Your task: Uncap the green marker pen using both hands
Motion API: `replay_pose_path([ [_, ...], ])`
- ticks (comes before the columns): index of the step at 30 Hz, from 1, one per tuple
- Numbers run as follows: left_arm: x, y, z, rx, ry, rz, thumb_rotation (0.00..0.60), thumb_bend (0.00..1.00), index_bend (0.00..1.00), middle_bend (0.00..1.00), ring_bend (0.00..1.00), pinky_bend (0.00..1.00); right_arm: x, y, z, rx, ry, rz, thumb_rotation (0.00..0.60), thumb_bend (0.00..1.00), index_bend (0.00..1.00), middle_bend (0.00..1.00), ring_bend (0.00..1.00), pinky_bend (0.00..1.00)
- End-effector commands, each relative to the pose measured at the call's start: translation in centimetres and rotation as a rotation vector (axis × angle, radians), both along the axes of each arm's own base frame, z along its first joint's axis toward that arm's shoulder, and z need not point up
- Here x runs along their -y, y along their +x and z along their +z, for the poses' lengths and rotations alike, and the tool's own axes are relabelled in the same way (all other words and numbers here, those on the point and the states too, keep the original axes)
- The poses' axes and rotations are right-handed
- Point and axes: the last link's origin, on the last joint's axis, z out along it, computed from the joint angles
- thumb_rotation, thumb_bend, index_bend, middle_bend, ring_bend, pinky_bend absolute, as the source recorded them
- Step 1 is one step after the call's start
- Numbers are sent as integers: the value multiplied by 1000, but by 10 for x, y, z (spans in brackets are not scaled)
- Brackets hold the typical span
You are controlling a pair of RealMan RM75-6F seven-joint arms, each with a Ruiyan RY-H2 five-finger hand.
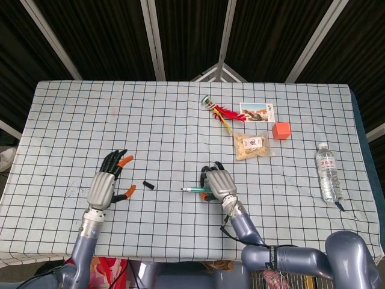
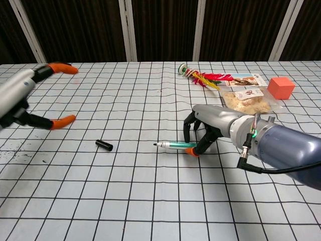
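Left hand [image 1: 106, 185] at the left side of the table [image 1: 72, 120], lifted off the cloth in the chest view, fingers spread apart, orange tips showing, holding nothing. Just right of it the black cap [image 1: 148, 185] lies loose on the checked cloth, apart from both hands, roughly between the left hand and the pen tip. Nothing lies between cap and pen.

Green marker pen [image 1: 194, 190] lies flat near table center-front, uncapped, dark tip pointing toward the robot's left, toward the cap. Its rear end is under the right hand [image 1: 218, 184], whose fingers are curled down around the barrel, gripping it against the cloth; the hand covers the back part of the pen in both views, so the exact pinch cannot be made out.

Further right and toward the far edge, well apart from the pen: a red and yellow feathered shuttlecock [image 1: 221, 112], a picture card [image 1: 257, 112] just beside it, a clear bag of snacks [image 1: 252, 146] below the card, an orange cube [image 1: 281, 130] right of the bag. Water bottle [image 1: 328, 171] lies on its side near the right table edge.
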Motion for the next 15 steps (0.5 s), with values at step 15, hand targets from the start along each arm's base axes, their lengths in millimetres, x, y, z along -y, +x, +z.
replay_pose_path([
  [15,3,-43,70,-88,81,158,600,380,193,67,0,0,1,-1,1,-93,13,33,600,545,476,211,137,43],
])
